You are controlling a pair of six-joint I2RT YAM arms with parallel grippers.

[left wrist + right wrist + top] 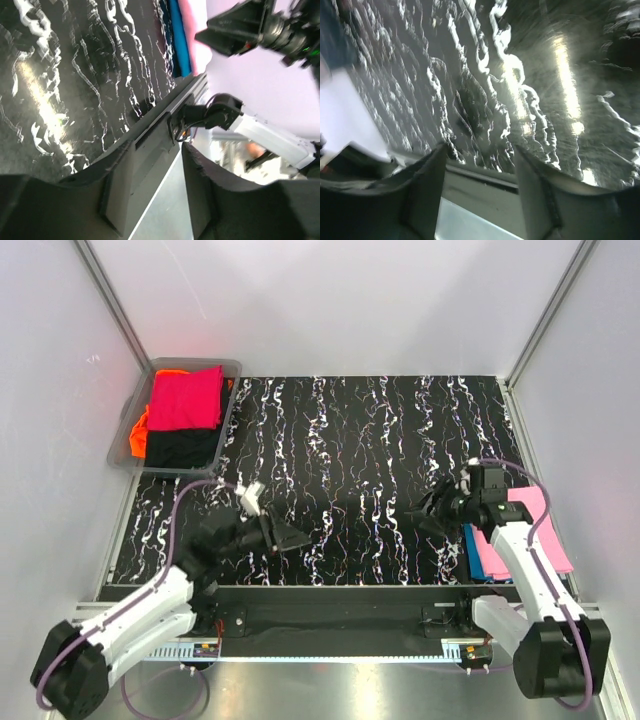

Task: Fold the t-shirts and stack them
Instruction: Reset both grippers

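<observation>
- Nearest me, the left gripper (293, 538) hangs low over the marbled black-and-white mat (350, 450), jaws apart and nothing between them.
- Across from it, the right gripper (428, 512) points inward over the same bare patch, also spread and empty.
- Just behind the right arm, at the mat's right edge, the light pink t-shirt (535, 512) lies flat on the bright blue t-shirt (471, 543), which shows only as a strip along the inner side. To my eye that pair is folded and stacked.
- At the far left corner sits a grey bin (126, 445) holding the crimson t-shirt (187, 398) on top, the orange t-shirt (138, 433) poking out at the side and the black t-shirt (183, 447) in front.
- I reckon fetching comes next. The left arm is closer, so it should pinch the crimson cloth alone, lift it clear of the rim, then spread it flat mid-mat before folding.
- I can read no brand, label or writing anywhere.
</observation>
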